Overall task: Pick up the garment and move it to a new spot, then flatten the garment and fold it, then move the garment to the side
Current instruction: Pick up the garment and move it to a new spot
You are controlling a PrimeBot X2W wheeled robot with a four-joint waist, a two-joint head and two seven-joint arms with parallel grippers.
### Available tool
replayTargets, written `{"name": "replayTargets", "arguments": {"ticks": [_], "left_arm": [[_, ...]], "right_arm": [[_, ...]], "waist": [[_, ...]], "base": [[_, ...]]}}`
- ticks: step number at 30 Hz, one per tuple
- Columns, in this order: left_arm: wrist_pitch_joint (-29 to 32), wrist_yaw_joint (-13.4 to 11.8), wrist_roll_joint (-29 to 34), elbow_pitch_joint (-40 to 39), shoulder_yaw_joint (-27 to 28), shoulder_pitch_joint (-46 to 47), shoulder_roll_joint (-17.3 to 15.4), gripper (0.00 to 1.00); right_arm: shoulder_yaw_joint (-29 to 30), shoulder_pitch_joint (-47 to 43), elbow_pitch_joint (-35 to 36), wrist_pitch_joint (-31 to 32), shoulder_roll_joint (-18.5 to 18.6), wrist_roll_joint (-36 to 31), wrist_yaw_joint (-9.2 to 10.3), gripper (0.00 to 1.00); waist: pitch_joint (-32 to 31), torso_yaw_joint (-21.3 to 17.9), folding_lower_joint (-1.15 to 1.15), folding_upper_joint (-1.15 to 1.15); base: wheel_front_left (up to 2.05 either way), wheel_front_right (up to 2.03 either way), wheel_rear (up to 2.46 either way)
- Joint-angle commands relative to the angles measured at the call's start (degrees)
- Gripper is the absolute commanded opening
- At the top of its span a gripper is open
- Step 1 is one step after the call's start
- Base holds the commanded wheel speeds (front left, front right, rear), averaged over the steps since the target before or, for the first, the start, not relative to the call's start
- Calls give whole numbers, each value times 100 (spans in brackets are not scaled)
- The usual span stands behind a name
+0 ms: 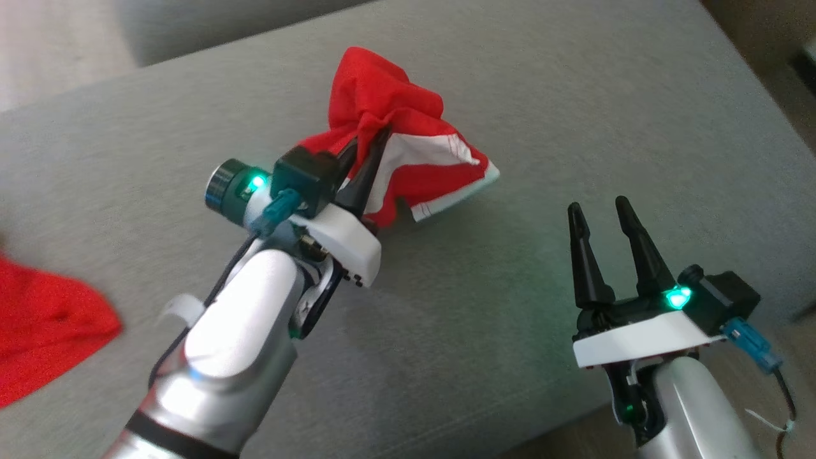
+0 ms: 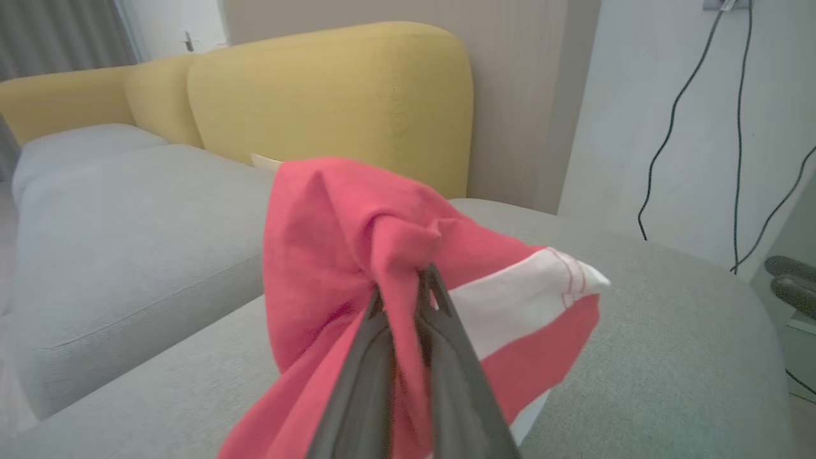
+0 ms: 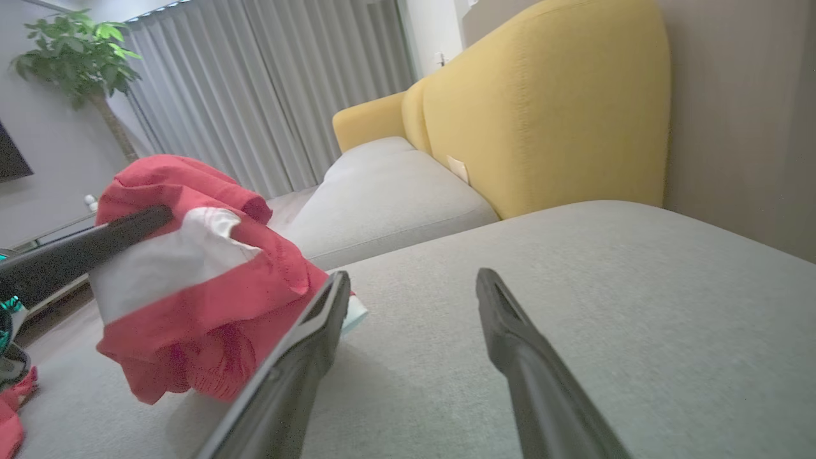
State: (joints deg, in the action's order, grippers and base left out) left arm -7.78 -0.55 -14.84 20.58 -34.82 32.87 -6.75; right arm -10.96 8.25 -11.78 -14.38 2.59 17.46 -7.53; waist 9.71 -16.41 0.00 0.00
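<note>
The left gripper has its two long dark fingers pressed together on a gathered fold of the red garment, pinching it near the top of the bundle; the cloth bunches into soft creases around the fingertips and hangs down on both sides of them. The garment is a thin, matte woven fabric, red with a broad white band edged in red stitching; it sits over the far middle of the grey cushion, just beyond the gripper, and whether its lowest folds touch the cushion cannot be told.

The right gripper stands well apart at the near right, its tapered black fingers spread and nothing between them.

The left wrist view looks along the left gripper at the knot of garment twisted between the tips; behind it are a rounded mustard-yellow backrest in coarse weave and black cables hanging down a pale wall. The right wrist view shows the garment from the side as a drooping bundle left of the right gripper; it adds pleated grey curtains and a leafy plant.

The head view has a second red cloth at the near left edge.
</note>
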Motion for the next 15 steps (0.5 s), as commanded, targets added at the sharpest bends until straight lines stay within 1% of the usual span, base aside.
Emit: {"name": "replayTargets", "arguments": {"ticks": [1,2,3,4,8,11,15], "left_arm": [[-109,-32,59,91,102,425,30,0],[-109,-32,59,91,102,425,30,0],[-149,-43,67,235,75,459,68,31],[-188,-50,76,380,44,492,100,100],[-394,-60,48,788,-25,586,206,100],[-531,-98,4,940,17,609,229,100],[-659,-176,-61,954,186,565,165,100]], "right_arm": [[-171,221,233,-62,29,65,4,100],[-171,221,233,-62,29,65,4,100],[-179,222,243,-62,29,75,4,100],[-183,220,250,-62,29,81,4,100],[-122,190,260,-62,29,73,4,100],[-72,172,260,-62,29,33,4,100],[-22,133,241,-62,29,-41,4,100]], "waist": [[263,-444,0,0],[263,-444,0,0],[280,-485,0,0],[289,-512,0,0],[274,-478,0,0],[219,-303,0,0],[93,31,0,0]], "base": [[0,0,0],[0,0,0],[0,0,0],[0,0,0],[0,0,0],[0,0,0],[0,0,0]]}}
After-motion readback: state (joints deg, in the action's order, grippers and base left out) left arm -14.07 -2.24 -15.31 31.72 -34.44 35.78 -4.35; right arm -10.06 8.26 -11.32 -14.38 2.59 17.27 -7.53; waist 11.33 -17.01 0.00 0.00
